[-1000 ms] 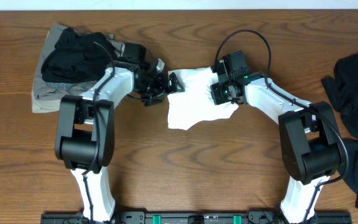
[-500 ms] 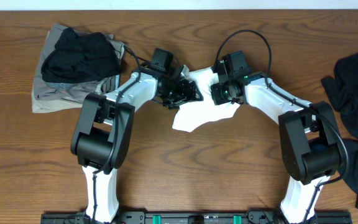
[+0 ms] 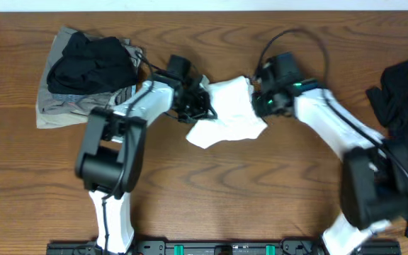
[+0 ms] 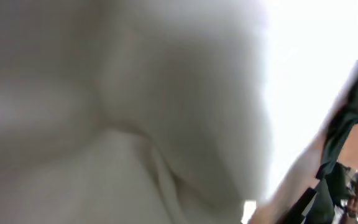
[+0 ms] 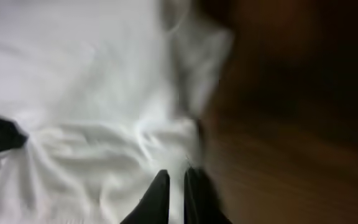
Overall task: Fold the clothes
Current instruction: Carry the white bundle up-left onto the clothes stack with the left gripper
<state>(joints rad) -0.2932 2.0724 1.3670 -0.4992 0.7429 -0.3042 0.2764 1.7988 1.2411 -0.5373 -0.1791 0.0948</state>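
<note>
Gathering the white T-shirt (image 3: 229, 117) at the table's (image 3: 225, 184) centre looks like the step in hand. The right claw (image 3: 259, 105) is lifting away from its right edge. The left claw (image 3: 205, 106) is buried in the left edge, and I cannot tell its grip. Next, the left claw should carry the cloth to the pile on the left.
</note>
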